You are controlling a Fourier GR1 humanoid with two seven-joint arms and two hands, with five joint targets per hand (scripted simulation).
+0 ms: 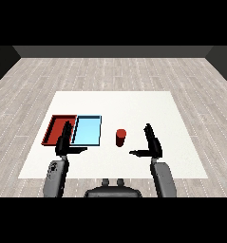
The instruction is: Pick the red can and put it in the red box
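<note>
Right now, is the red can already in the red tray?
No, the red can stands upright on the white table, right of the light blue tray, apart from the red tray.

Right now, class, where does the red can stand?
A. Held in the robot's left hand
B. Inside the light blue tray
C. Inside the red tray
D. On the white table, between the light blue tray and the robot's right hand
D. The red can stands upright on the bare white table, to the right of the light blue tray and left of the right hand, which does not touch it.
</note>
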